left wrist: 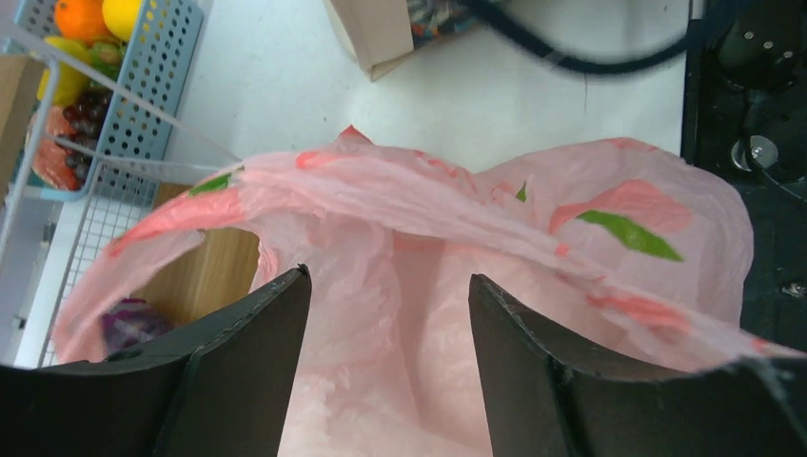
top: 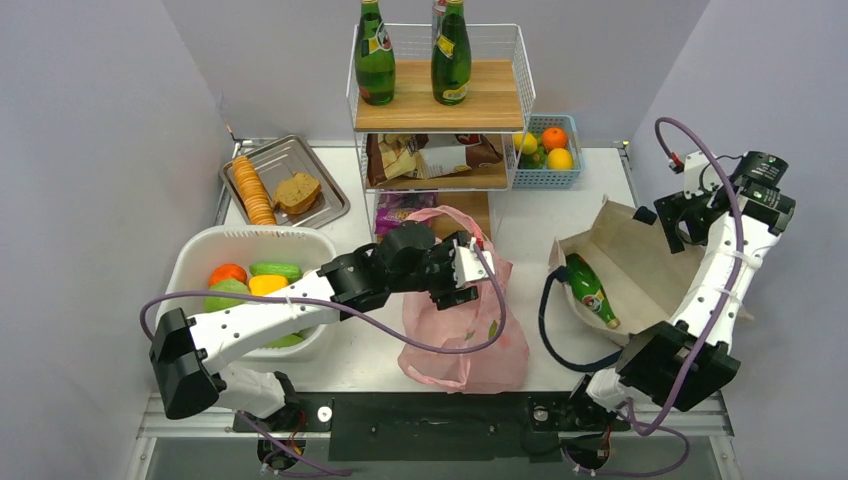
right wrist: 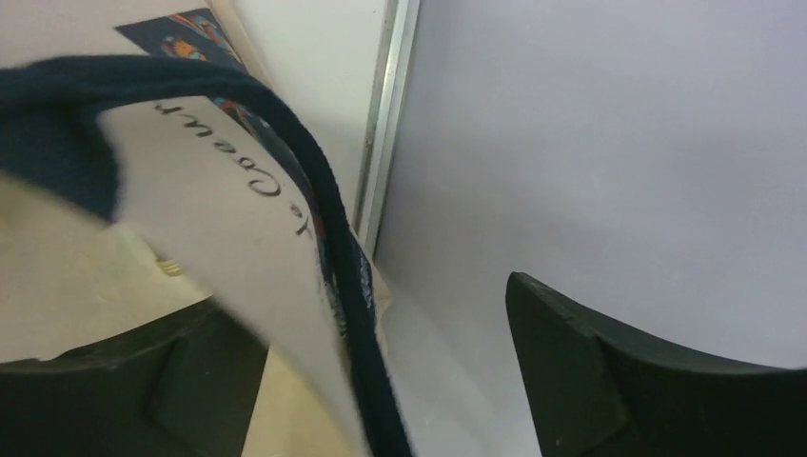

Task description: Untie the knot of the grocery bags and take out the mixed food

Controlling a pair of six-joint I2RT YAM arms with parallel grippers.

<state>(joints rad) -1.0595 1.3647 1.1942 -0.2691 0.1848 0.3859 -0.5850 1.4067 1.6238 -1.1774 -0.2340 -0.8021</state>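
Observation:
The pink grocery bag (top: 470, 335) lies slumped at the table's near middle, one loop handle (top: 452, 214) raised toward the shelf. My left gripper (top: 470, 265) hovers over its top, open, with crinkled pink plastic (left wrist: 400, 219) below and between the fingers (left wrist: 271, 328), which pinch nothing. The knot is out of view. Mixed food sits in the white tub (top: 200, 250): an orange piece (top: 227, 273), a green cucumber (top: 275, 269), a yellow piece (top: 268, 285). A green bottle (top: 588, 290) lies in the beige tote (top: 640, 260). My right gripper (top: 680, 215) is open at the tote's far edge, astride its rim and dark strap (right wrist: 328, 219).
A wire shelf (top: 440, 100) with two green bottles and snack packets stands behind the bag. A blue fruit basket (top: 548, 150) is to its right and a metal tray of biscuits (top: 285, 180) to its left. Grey walls close both sides (right wrist: 619, 143).

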